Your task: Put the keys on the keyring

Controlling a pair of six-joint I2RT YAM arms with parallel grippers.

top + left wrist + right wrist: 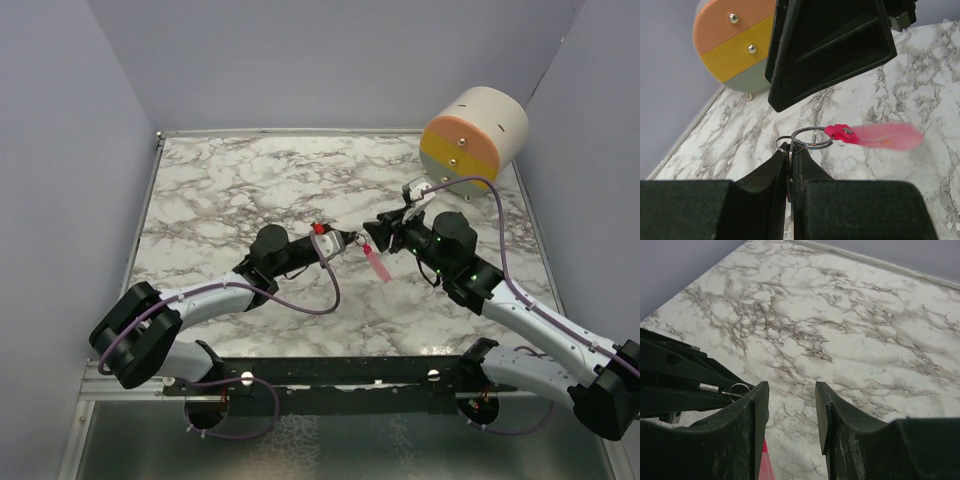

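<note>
Marble desk (250, 180). The left wrist view shows the left tool (791, 155) pinched narrow on the keyring (855, 136). Right tool (791, 390) wide, beside keyring.

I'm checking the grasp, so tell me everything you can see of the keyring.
The keyring is a thin metal ring riveted to a slim pink-red strip, which is blurred. A smaller ring overlaps it. It hangs above the marble table, pinched at the ring's edge by the shut left fingers. The open right gripper hovers close by.
</note>
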